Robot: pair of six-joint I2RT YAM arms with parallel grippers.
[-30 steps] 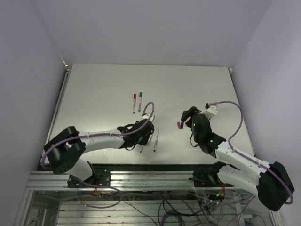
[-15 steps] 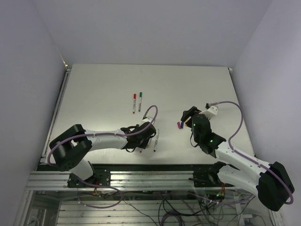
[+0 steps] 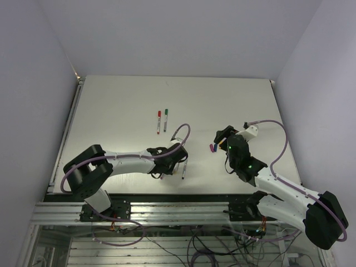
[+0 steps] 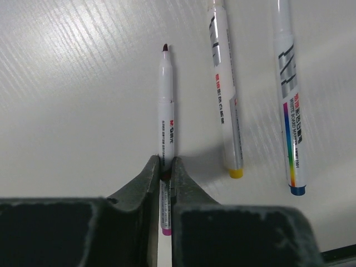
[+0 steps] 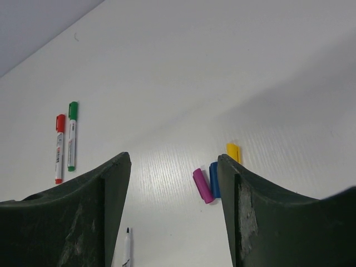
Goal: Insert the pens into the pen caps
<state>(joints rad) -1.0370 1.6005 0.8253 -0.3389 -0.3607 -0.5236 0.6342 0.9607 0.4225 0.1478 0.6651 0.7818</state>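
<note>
- The left gripper [image 4: 165,167] had clamped onto the magenta pen [image 4: 166,111]. A second before, its fingers were spread about halfway with nothing between them.
- The grip sat low on the barrel near the magenta end. The bare dark tip pointed away from the wrist, and the pen lay flat on the table [image 3: 122,105].
- The left arm had also crept toward the near edge compared to a second back, with its wrist now lower over the pens.
- Just to the right of the held pen lay the yellow-ended pen [image 4: 225,100], and beyond it the blue-ended pen [image 4: 289,111]. Both were roughly parallel to it, and neither was touched by the fingers.
- The right arm looked the same as before. The right gripper [image 5: 173,158] hung above the table with its fingers spread apart and nothing in them.
- The magenta cap [image 5: 202,186] and blue cap [image 5: 214,179] lay side by side, touching or nearly so, with the yellow cap [image 5: 232,152] just past them. All three sat close by the right-hand finger and hadn't shifted.
- The red-capped pen [image 5: 59,147] and green-capped pen [image 5: 72,136] lay side by side farther up the table, well apart from both grippers, in the same spot as earlier.
</note>
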